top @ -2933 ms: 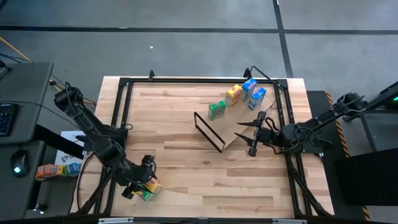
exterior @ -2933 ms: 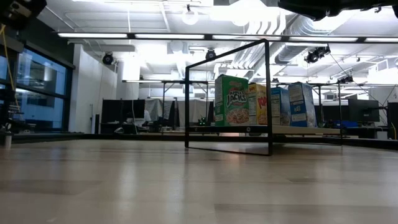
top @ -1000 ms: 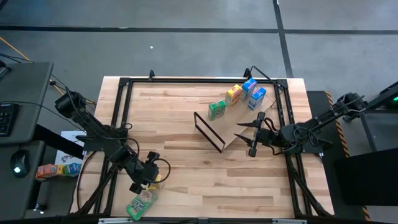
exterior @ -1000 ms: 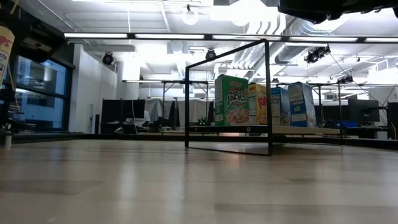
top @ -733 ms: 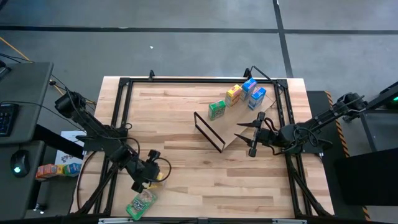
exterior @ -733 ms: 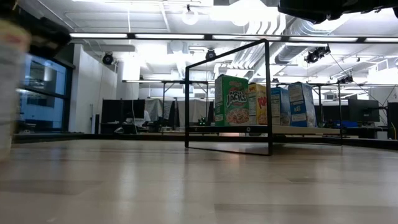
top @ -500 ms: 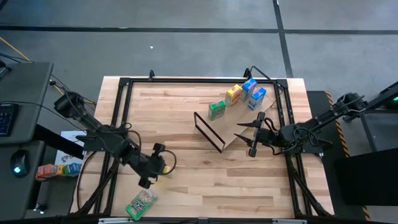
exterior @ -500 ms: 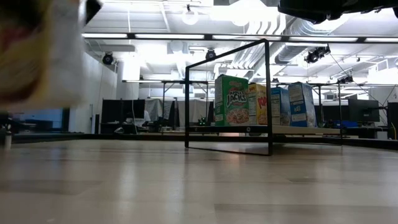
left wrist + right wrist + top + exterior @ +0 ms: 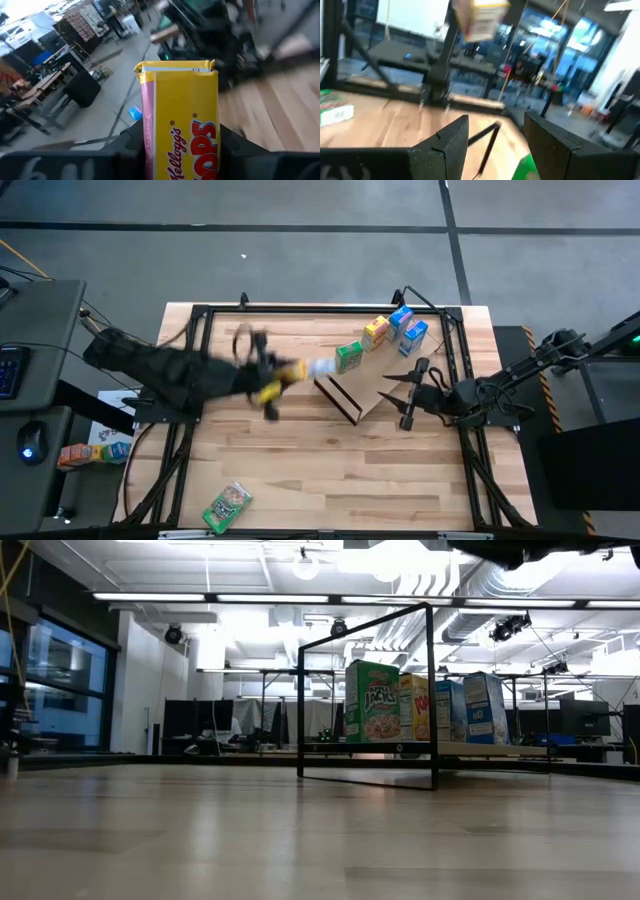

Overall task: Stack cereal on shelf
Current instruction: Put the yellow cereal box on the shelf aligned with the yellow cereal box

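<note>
My left gripper (image 9: 268,376) hangs above the table's middle, shut on a yellow cereal box (image 9: 182,125), which also shows in the right wrist view (image 9: 480,17). The shelf (image 9: 372,402), a light board with a black frame (image 9: 365,690), stands at the far right. On it stand a green box (image 9: 349,356), a yellow box (image 9: 376,332) and two blue boxes (image 9: 408,327). Another green box (image 9: 227,505) lies flat by the near left edge. My right gripper (image 9: 403,396) is open over the shelf's near right end. My left gripper pinches the yellow box between its two fingers (image 9: 131,142), which sit on its two broad faces (image 9: 148,135), low on the box. The fingers come nearly level from the table's left. The box juts out past them, top end (image 9: 175,67) foremost, lifted clear of the table.
A black metal frame (image 9: 200,315) runs along the table's edges. Bare wood lies between the lying green box and the shelf. Left of the table are a stack of coloured blocks (image 9: 85,452), a keyboard and a mouse.
My left gripper has swung fast with the yellow box from the near left part of the table upward and toward the far right, toward the shelf. It has tipped from pointing down to nearly level. The green box at the near left has shifted a little toward the near edge.
</note>
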